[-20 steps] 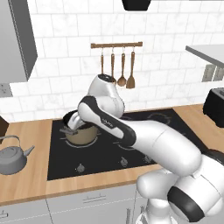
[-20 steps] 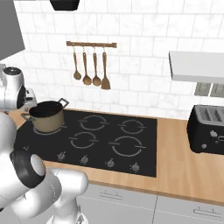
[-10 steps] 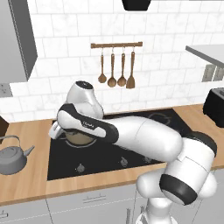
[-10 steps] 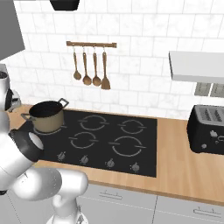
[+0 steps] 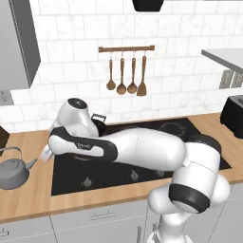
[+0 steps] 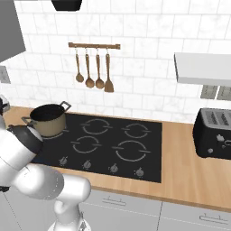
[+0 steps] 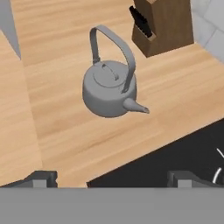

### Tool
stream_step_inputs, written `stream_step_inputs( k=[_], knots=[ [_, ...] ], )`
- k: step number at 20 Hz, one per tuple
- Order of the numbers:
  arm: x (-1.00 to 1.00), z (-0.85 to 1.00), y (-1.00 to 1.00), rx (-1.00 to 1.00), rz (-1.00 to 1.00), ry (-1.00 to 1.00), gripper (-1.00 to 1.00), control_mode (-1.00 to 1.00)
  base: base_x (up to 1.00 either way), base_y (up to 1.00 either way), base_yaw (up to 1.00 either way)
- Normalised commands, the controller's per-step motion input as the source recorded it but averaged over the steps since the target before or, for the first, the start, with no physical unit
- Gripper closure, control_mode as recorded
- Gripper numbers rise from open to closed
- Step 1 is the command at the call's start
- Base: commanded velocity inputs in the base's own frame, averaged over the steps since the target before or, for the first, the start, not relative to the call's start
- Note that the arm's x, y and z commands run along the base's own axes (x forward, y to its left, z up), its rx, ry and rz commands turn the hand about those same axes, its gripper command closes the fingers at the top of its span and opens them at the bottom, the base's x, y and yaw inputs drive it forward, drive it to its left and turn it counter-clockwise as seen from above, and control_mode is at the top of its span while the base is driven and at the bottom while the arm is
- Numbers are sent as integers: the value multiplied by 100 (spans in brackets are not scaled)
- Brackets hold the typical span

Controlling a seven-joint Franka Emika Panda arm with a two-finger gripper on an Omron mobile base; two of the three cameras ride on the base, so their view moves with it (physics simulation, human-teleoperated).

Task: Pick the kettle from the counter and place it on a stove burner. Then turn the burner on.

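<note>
A: Where's the kettle?

B: Upright on the counter, ahead of the end effector and apart from it, spout toward the cooktop.

A: The end effector?

B: Spread wide, holding nothing.

A: Anything close by?

B: A wooden knife block just beyond the kettle. The tan pot sits on a burner row, well away. The path to the kettle is open.
</note>
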Motion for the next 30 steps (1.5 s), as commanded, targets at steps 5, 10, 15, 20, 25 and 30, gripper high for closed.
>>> stream_step_inputs(
  k=[5, 10, 15, 20, 25, 30],
  knots=[
    [0, -11, 20, 16, 2, -13, -100, -100, 0, 0, 0],
    [0, -2, 18, 22, 2, 3, -100, -100, 0, 0, 0],
    [0, 0, 24, 11, 11, 17, -100, -100, 0, 0, 0],
    [0, 0, 11, 2, 13, 18, -100, -100, 0, 0, 0],
    [0, 0, 0, 0, 0, -1, -100, -100, 0, 0, 0],
    [21, -4, 24, 1, 0, -1, -100, -100, 0, 0, 0]
  ],
)
